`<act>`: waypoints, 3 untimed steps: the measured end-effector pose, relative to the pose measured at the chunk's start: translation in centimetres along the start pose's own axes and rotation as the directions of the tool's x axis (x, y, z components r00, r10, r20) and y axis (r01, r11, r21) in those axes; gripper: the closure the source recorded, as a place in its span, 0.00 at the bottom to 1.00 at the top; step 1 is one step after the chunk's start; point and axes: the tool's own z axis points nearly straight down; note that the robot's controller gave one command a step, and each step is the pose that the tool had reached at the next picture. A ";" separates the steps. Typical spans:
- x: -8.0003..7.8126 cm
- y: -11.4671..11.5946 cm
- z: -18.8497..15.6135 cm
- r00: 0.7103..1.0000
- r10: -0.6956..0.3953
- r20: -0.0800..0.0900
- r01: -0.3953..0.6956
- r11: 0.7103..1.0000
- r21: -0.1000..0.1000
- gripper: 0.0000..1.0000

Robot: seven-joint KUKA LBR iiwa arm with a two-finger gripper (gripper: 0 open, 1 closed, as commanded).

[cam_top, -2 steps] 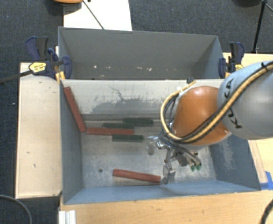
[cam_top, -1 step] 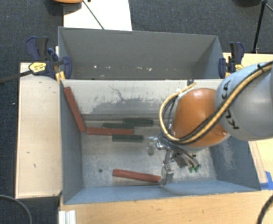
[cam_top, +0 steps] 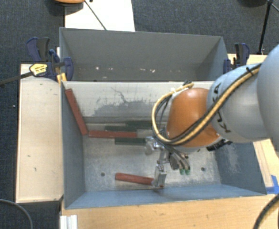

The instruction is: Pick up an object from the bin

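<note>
In the grey metal bin (cam_top: 139,51), the gripper (cam_top: 160,179) is pictured at six o'clock against the right end of a short red-brown bar (cam_top: 132,178), its opening impossible to tell; a firm grip and lift are judged next, with a long red-brown strip (cam_top: 76,109) and dark green bars (cam_top: 127,126) well clear at ten o'clock.

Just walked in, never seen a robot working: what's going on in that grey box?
A robot arm reaches into the grey metal bin from the right. Its gripper is down by the floor, at the right end of a short reddish-brown stick lying flat near the front wall; nothing is lifted yet. Further back lie a longer reddish bar and dark green bars, and another reddish bar leans along the left wall.
</note>
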 end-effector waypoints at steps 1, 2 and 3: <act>0.7 -0.2 1.0 0.987 -0.163 0.001 0.163 0.987 0.000 0.00; 0.8 4.5 -0.2 0.999 -0.039 0.000 0.039 0.999 0.001 0.00; 1.3 -2.1 2.2 0.954 -0.301 -0.001 0.301 0.954 0.000 1.00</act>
